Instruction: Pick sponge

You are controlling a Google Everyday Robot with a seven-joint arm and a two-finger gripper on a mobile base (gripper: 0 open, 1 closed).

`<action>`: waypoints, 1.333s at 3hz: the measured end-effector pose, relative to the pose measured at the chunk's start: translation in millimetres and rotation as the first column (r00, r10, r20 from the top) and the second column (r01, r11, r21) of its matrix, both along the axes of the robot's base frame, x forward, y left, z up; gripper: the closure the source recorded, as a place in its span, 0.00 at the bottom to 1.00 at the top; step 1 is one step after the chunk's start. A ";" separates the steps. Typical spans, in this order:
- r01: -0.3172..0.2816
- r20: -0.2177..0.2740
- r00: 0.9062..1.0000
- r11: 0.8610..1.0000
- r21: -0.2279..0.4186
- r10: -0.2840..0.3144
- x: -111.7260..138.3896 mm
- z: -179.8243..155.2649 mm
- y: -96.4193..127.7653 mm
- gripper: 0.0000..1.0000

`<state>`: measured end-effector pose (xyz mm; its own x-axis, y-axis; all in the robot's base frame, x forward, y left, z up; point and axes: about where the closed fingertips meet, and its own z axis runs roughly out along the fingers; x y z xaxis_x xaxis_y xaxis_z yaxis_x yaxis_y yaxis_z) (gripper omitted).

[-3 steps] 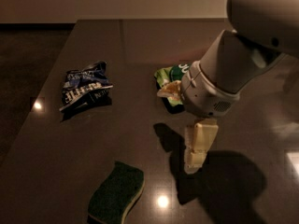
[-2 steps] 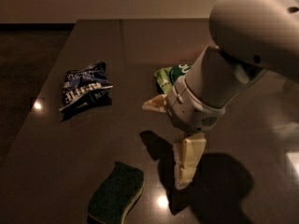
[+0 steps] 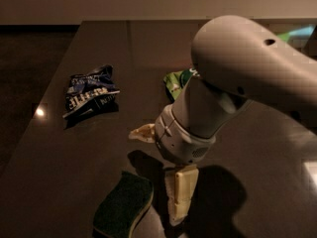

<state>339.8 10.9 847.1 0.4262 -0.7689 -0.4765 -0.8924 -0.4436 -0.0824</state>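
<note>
The sponge (image 3: 124,205), with a dark green top and a pale yellow-green foam edge, lies flat on the dark table (image 3: 54,172) at the lower middle. My gripper (image 3: 154,176) hangs just to its right and slightly above it. It is open and empty. One pale finger (image 3: 181,196) points down beside the sponge's right edge; the other finger (image 3: 141,133) sticks out to the left behind the sponge. The big grey arm covers the upper right of the view.
A crumpled dark blue snack bag (image 3: 89,94) with white lettering lies at the left middle. A light green snack bag (image 3: 176,81) lies behind the arm, partly hidden by it. The table's left edge runs diagonally beside a dark floor.
The arm has come forward and down to the left, bringing the gripper closer to the sponge. The sponge and both bags have not moved.
</note>
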 end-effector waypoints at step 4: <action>-0.027 -0.028 0.999 0.999 -0.047 0.025 -11.8 -4.9 8.1 0.68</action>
